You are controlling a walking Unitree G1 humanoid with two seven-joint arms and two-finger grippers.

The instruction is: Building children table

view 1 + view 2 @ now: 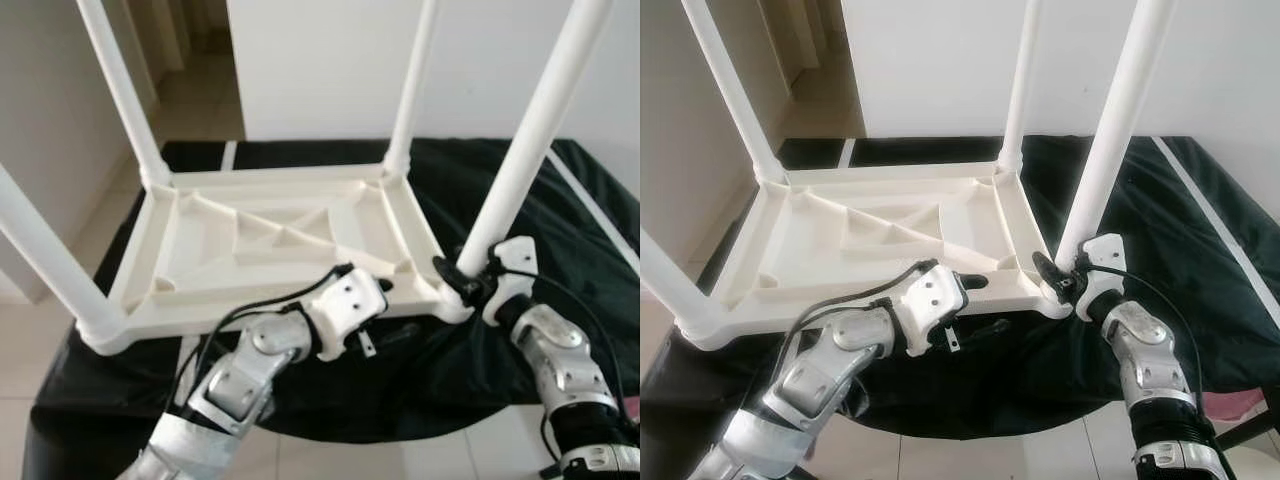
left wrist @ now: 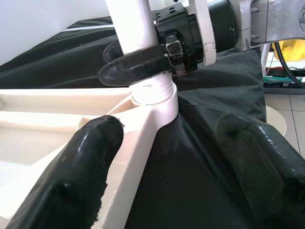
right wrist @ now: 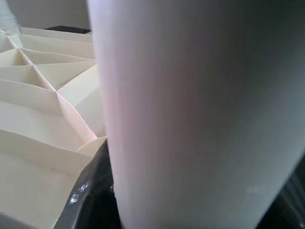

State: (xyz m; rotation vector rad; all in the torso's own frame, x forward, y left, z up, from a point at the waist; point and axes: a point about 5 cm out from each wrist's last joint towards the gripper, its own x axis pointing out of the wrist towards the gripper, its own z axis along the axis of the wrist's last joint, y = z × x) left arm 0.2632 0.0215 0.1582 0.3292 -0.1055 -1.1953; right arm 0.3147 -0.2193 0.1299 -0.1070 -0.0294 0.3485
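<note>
Right pincer (image 1: 462, 278) clamps the near table leg (image 1: 525, 150); left pincer (image 2: 167, 157) gapes astride the tabletop rim (image 1: 300, 318).

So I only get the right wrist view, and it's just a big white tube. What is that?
Observer: A table leg, standing up from the near right corner of an upturned white table; the right arm's jaws are shut round its base.
Operator: How many legs are on?
Observer: Four, one at each corner.
Operator: And the other arm?
Observer: The left arm's jaws are open, straddling the table's near rim beside that leg.
</note>
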